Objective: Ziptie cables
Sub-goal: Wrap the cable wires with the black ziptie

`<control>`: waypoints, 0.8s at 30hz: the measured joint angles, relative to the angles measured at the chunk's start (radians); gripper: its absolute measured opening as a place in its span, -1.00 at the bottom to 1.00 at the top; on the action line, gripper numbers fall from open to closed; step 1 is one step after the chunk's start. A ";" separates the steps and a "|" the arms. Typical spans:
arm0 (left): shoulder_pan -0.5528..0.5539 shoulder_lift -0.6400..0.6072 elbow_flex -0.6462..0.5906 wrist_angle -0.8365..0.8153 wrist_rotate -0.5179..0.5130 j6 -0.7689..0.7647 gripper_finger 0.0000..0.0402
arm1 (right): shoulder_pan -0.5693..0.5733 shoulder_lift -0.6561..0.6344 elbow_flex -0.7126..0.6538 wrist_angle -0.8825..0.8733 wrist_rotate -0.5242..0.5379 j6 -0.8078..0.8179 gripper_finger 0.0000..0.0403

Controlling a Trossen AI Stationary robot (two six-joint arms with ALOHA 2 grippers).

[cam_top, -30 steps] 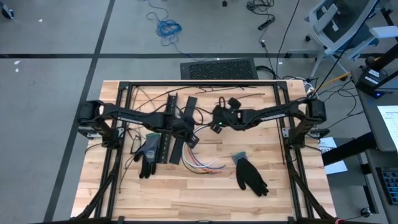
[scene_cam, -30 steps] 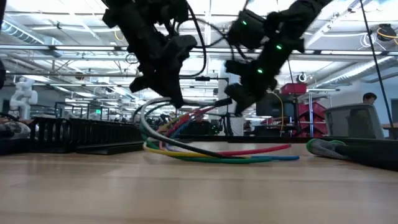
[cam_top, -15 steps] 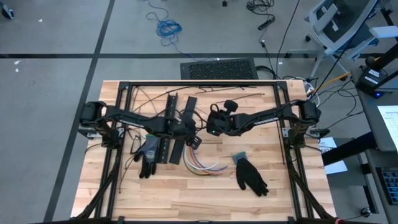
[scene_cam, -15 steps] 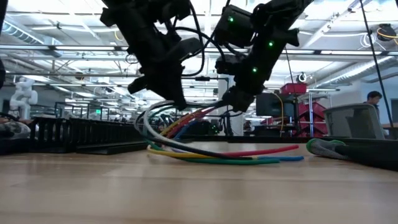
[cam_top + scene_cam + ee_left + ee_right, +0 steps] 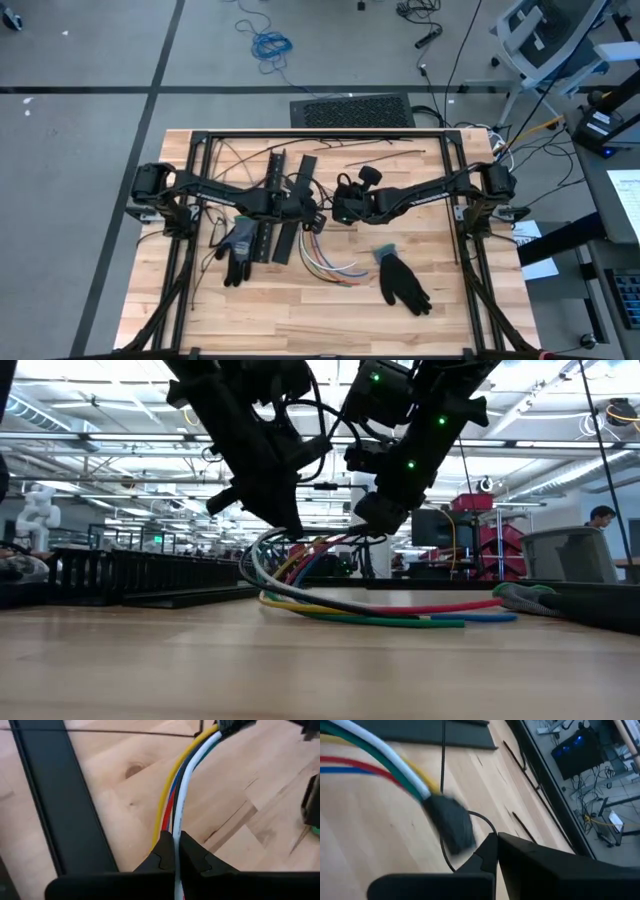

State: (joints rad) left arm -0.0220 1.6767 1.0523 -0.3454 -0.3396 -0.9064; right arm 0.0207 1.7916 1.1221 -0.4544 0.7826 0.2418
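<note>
the left claw (image 5: pixel 174 851) is closed tight on the thin flexible cables (image 5: pixel 181 795), smooth round wires in white, yellow, red, blue and green. from this claw they curve down onto the pale wooden plank tabletop (image 5: pixel 300 300). the right claw (image 5: pixel 495 849) is closed on the thin black zip tie, just beside the blurred black end piece (image 5: pixel 451 824) of the cables.

High view: overhead, facing straight down, far, whole tabletop (image 5: pixel 440 290). Low view: at tabletop height, level, facing the room behind. Both share the cables (image 5: pixel 335 265) at centre. Wrist views: very near, angled onto the wood, each showing those cables close up.
</note>
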 joint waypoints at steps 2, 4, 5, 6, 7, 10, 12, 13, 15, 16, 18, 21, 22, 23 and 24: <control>-0.006 0.005 0.000 -0.039 -0.011 -0.017 -0.98 | -0.001 0.000 0.000 -0.024 0.000 0.018 -1.00; -0.011 0.011 0.000 -0.043 -0.033 -0.042 -0.98 | 0.000 0.000 0.000 -0.029 -0.005 0.031 -1.00; -0.013 0.012 0.000 -0.027 -0.035 -0.048 -0.98 | 0.000 0.000 0.000 -0.027 -0.009 0.031 -1.00; -0.013 0.012 0.000 -0.006 -0.032 -0.048 -0.98 | 0.000 0.000 0.000 -0.024 -0.015 0.033 -1.00; -0.014 0.012 0.000 0.014 -0.028 -0.049 -0.98 | -0.001 0.000 0.000 -0.017 -0.021 0.034 -1.00; -0.021 0.012 0.000 0.063 -0.012 -0.055 -0.98 | -0.001 0.000 0.000 0.010 -0.022 0.033 -1.00; -0.027 0.012 0.000 0.071 -0.009 -0.057 -0.98 | -0.007 0.000 0.000 0.027 -0.023 0.031 -1.00; -0.027 0.012 0.000 0.072 -0.007 -0.057 -0.98 | -0.009 0.000 0.000 0.032 -0.024 0.032 -1.00; -0.028 0.012 0.000 0.070 -0.004 -0.057 -0.98 | -0.017 0.000 0.000 0.031 -0.023 0.034 -1.00; -0.029 0.012 0.000 0.068 -0.004 -0.057 -0.98 | -0.021 0.000 0.000 0.030 -0.024 0.034 -1.00; -0.032 0.012 0.000 0.065 -0.004 -0.057 -0.98 | -0.031 0.000 0.000 0.024 -0.015 0.032 -1.00; -0.038 0.012 0.000 0.034 -0.009 -0.058 -0.98 | -0.052 0.000 0.000 0.018 0.001 0.033 -1.00; -0.040 0.012 0.000 0.022 -0.011 -0.062 -0.98 | -0.057 0.000 0.000 0.017 0.000 0.034 -1.00; -0.041 0.012 0.000 0.013 -0.017 -0.073 -0.98 | -0.061 0.000 0.000 0.018 0.000 0.034 -1.00; -0.042 0.012 0.000 0.006 -0.031 -0.082 -0.98 | -0.063 0.000 0.000 0.018 0.000 0.033 -1.00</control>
State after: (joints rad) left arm -0.0641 1.6890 1.0523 -0.3398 -0.3702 -0.9881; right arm -0.0419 1.7912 1.1221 -0.4362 0.7828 0.2752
